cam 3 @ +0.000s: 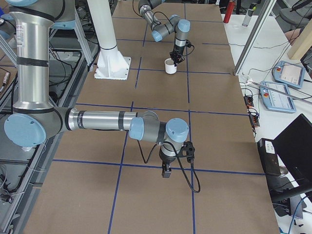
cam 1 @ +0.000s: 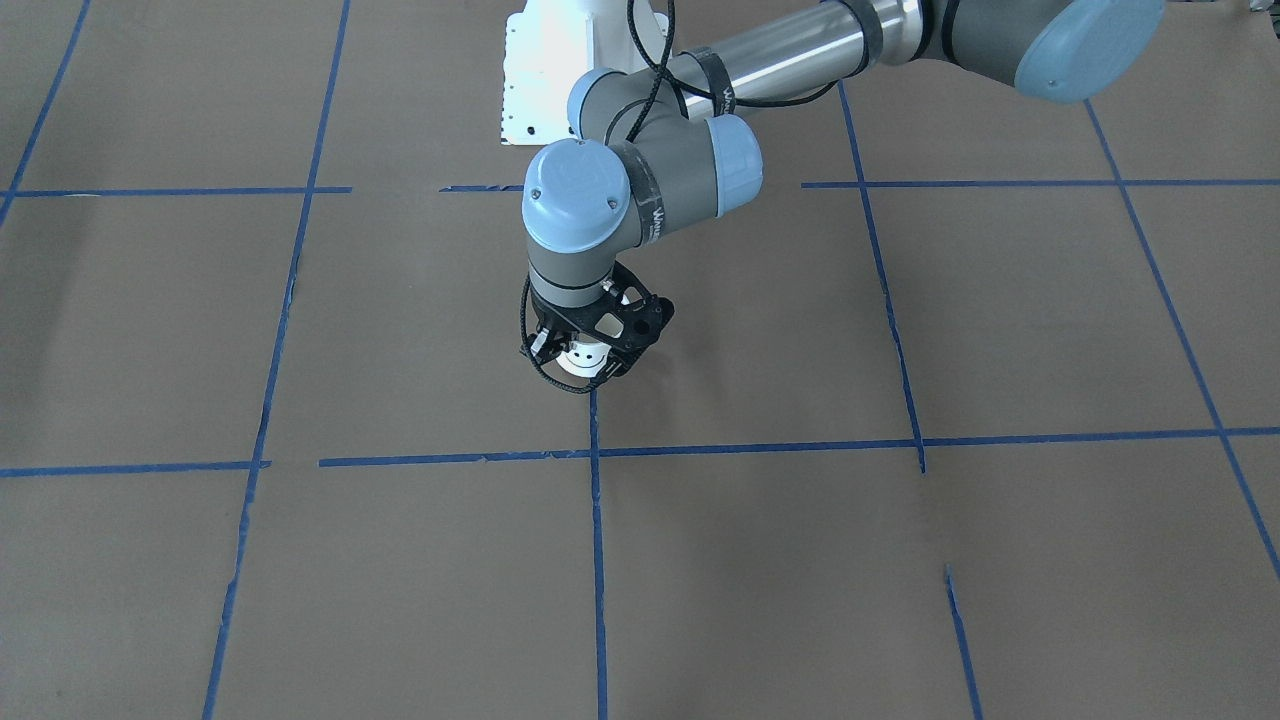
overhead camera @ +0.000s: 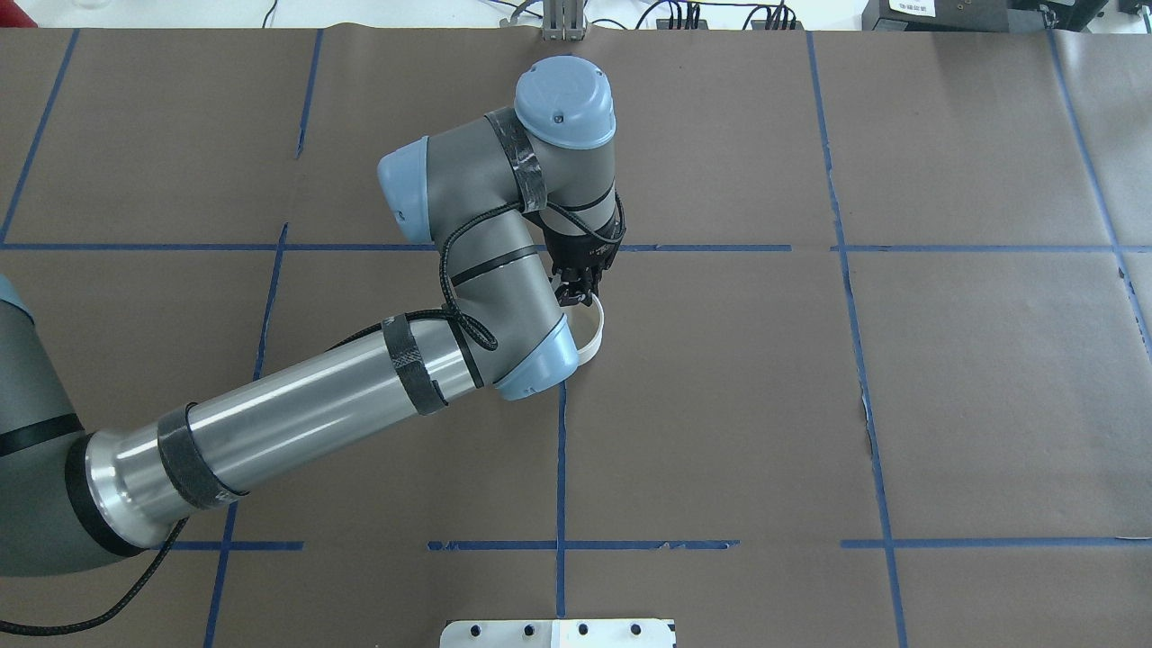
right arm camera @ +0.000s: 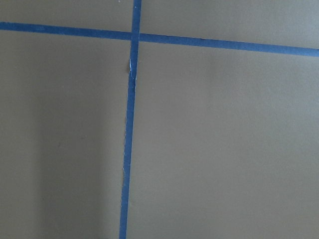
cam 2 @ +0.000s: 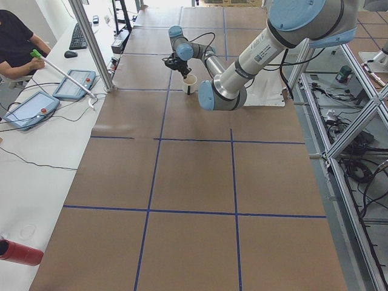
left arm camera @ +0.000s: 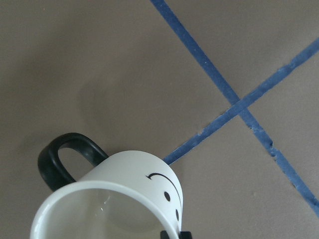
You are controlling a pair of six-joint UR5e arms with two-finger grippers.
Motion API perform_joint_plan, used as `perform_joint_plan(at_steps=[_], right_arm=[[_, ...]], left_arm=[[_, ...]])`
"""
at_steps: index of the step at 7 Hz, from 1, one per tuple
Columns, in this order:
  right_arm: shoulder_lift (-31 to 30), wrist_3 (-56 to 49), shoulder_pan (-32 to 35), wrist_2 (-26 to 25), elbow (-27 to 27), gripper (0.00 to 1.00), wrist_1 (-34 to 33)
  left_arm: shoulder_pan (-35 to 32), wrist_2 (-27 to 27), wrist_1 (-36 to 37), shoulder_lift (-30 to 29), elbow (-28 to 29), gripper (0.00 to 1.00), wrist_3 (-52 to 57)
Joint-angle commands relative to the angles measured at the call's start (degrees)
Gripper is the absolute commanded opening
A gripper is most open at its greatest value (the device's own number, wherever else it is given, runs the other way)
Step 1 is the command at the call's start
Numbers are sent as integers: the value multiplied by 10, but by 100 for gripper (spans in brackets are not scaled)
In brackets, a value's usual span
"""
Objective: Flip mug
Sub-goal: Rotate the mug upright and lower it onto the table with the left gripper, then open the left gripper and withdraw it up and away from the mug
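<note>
The white mug (left arm camera: pixel 124 194) with a black smiley face and a black loop handle (left arm camera: pixel 60 159) is near the table's middle, mouth upward. It also shows in the overhead view (overhead camera: pixel 591 340), the front view (cam 1: pixel 583 360) and both side views (cam 2: pixel 190 83) (cam 3: pixel 170 66). My left gripper (overhead camera: pixel 576 295) comes down from above, shut on the mug's rim, one finger inside and one outside. I cannot tell whether the mug rests on the paper or hangs just above it. My right gripper (cam 3: pixel 165 170) shows only in the right side view, low over the table; I cannot tell whether it is open or shut.
Brown paper with a grid of blue tape lines (overhead camera: pixel 560 468) covers the table. The white robot base plate (cam 1: pixel 545 70) stands at the robot's edge. An operators' bench with teach pendants (cam 2: pixel 73 82) and a metal post (cam 2: pixel 91 42) runs along the far side.
</note>
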Motion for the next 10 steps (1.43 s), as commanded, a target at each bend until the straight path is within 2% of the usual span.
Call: perform_joint_plan(at_steps=[1,3,4,5,7,9,10], right_arm=[[0,0,0,0,0,100,0],[0,0,0,0,0,100,0],[0,0,0,0,0,100,0],[0,0,0,0,0,100,0],[0,0,0,0,0,100,0],[0,0,0,0,0,100,0],[0,0,0,0,0,100,0]], left_arm=[[4,2,1,1,0,3,-1],[4,4,1,2,0,48,9],[4,6,1,6,-5,85,11],[-1,6,5,16,-38,100,18],[-48,5,33,51,-147,100,62],[-98,5,37,150,-297,100,201],[-127,5,58,181,-333,100,288]])
